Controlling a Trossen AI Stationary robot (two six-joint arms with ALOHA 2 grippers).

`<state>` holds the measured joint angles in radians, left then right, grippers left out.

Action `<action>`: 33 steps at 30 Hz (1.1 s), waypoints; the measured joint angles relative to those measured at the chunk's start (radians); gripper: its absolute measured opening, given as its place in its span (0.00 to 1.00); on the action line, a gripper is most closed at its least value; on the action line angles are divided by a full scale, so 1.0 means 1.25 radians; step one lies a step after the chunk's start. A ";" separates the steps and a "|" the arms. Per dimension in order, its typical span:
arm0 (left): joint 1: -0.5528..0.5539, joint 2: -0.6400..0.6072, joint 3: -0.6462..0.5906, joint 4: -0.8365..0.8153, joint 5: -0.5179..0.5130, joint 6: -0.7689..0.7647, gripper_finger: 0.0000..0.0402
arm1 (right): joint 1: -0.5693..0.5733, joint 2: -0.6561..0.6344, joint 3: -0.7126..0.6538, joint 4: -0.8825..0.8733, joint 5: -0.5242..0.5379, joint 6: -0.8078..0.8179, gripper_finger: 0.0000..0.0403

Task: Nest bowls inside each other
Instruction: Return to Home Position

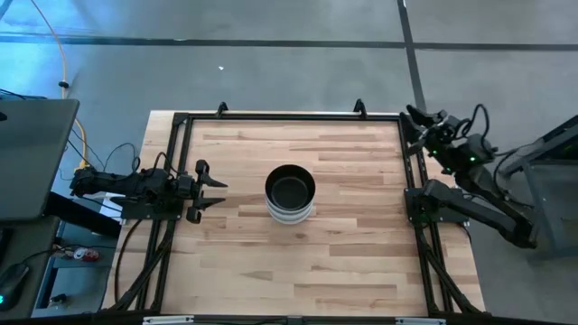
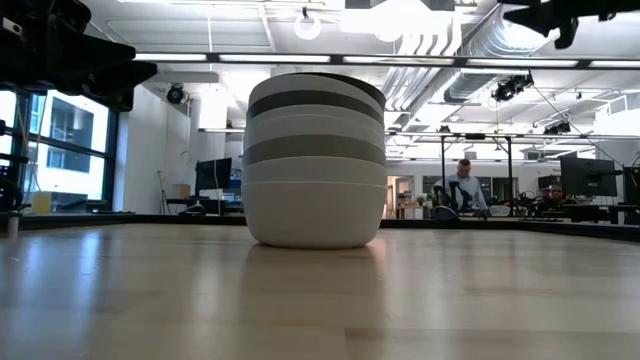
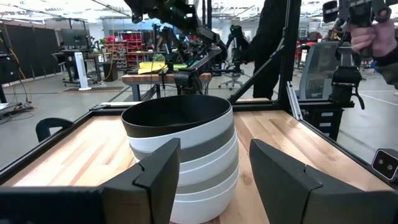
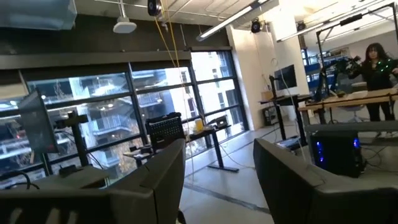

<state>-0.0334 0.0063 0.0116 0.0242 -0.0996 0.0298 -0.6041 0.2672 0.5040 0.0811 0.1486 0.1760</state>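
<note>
1 stack of bowls (image 1: 290,191) stands dead ahead of your spread left pincer (image 1: 222,191), far nearer than the spread right pincer (image 4: 219,152).

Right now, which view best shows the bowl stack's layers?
Low view: the bowl stack stands side-on, all bands visible. High view shows mainly the black bowl; left wrist view has the left claw hiding part; right wrist view misses it.
</note>
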 joint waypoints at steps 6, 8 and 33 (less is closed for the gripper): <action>0.000 0.000 0.000 0.000 0.000 0.000 0.45 | 0.000 0.000 -0.058 0.067 -0.010 -0.024 0.45; 0.000 0.000 0.000 0.000 0.000 0.000 0.45 | 0.001 0.000 -0.081 0.101 -0.022 -0.057 0.45; 0.000 0.000 0.000 0.000 0.000 0.000 0.45 | 0.002 0.000 -0.395 0.615 -0.010 -0.178 0.45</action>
<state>-0.0334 0.0063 0.0116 0.0241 -0.0998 0.0297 -0.6022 0.2672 0.0097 0.8494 0.1356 -0.0469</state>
